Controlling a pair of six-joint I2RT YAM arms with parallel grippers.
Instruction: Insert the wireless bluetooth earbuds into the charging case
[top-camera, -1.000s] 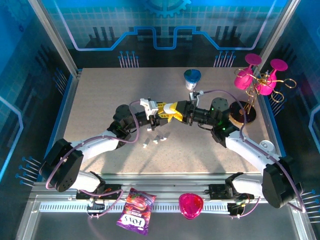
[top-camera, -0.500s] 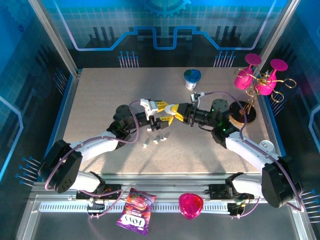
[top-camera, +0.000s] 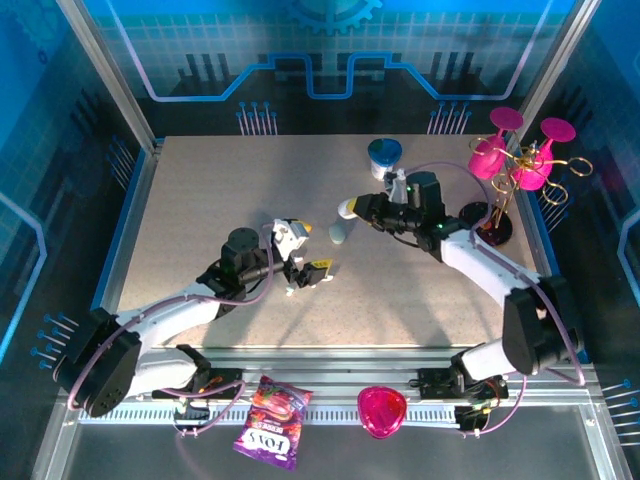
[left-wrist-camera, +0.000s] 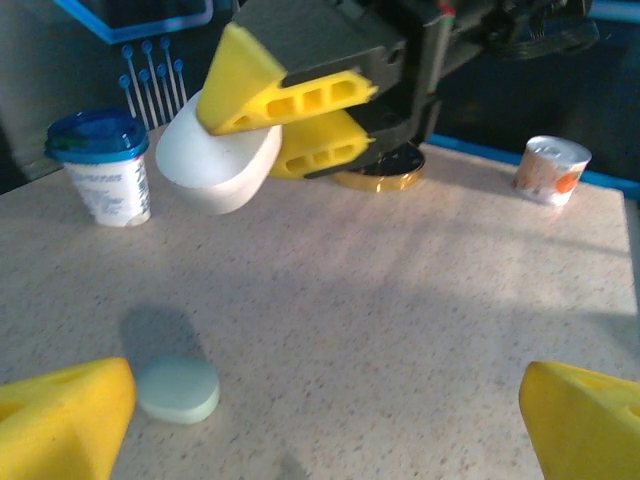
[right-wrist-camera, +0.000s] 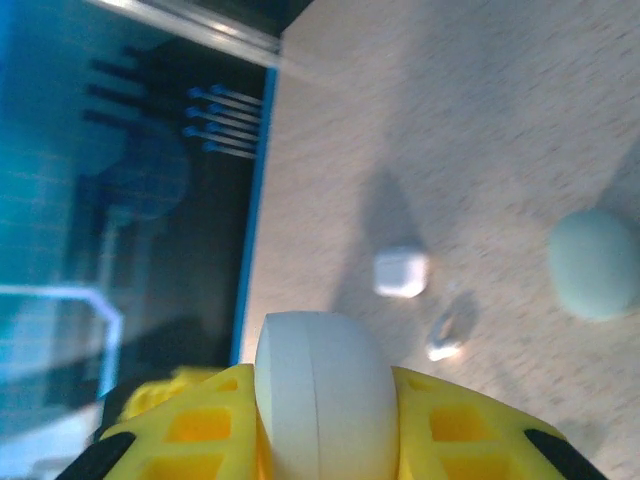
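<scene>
Right claw (left-wrist-camera: 262, 125) clamps the charging case (left-wrist-camera: 205, 160) aloft; left claw (left-wrist-camera: 325, 425) gapes wide above the desk (left-wrist-camera: 400, 320). Hold the case level, lid reachable, before lowering onto bare table.

The left arm (top-camera: 170, 315) reaches from the near left corner of the table (top-camera: 200, 190) toward its middle, with the elbow kept low. The left gripper (left-wrist-camera: 325, 385) points to the right side, and its yellow jaws stand wide apart with nothing between them. The right arm (top-camera: 480, 265) comes from the near right corner and bends inward over the far half. The right gripper (top-camera: 352, 208) hangs above the table, points left, and its jaws clamp a white case (right-wrist-camera: 315, 350).
</scene>
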